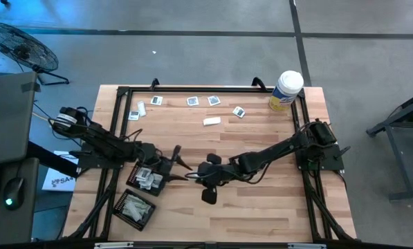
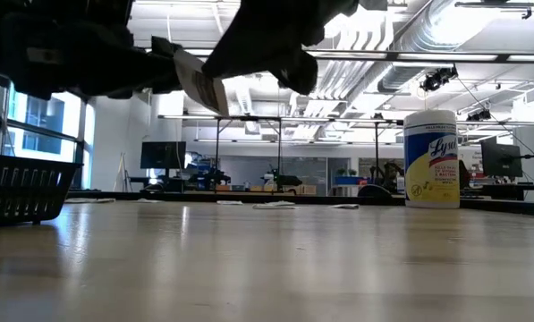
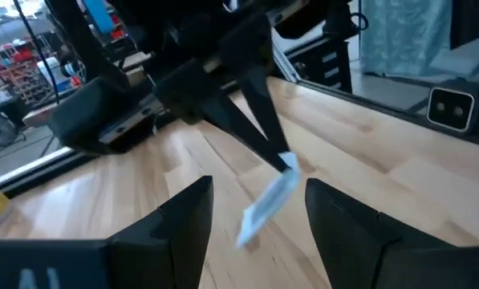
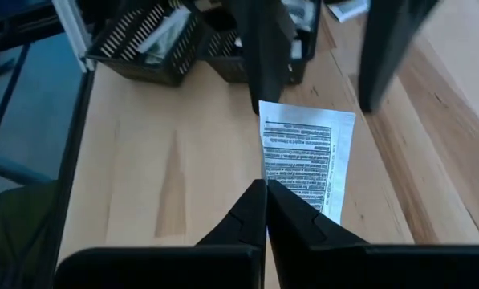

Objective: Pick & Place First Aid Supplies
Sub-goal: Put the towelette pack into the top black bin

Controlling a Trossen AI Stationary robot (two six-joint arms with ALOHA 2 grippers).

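Observation:
My right gripper (image 4: 265, 186) is shut on a white packet with printed text (image 4: 307, 156), held above the table's middle left. My left gripper (image 3: 259, 186) faces it, open, with one finger (image 3: 187, 221) on either side of the packet (image 3: 267, 202) and no touch showing. In the high view the two grippers (image 1: 180, 159) (image 1: 190, 176) meet beside a black mesh tray (image 1: 148, 177) that holds packets. More first aid supplies (image 1: 192, 102) lie flat along the far side of the table. My right gripper pinches the packet's near edge (image 4: 273, 178) between its two fingertips; the rest of the packet sticks out past the tips toward my left gripper. The fingers slant downward from the table's right. The packet (image 2: 199, 80) is tilted and lifted clear of the table.
A second mesh tray (image 1: 135, 209) with packets stands at the near left corner. A white canister with a yellow label (image 1: 286, 90) stands at the far right. A black frame (image 1: 192, 89) runs round the table's edges. Bare wood lies near and right of the grippers.

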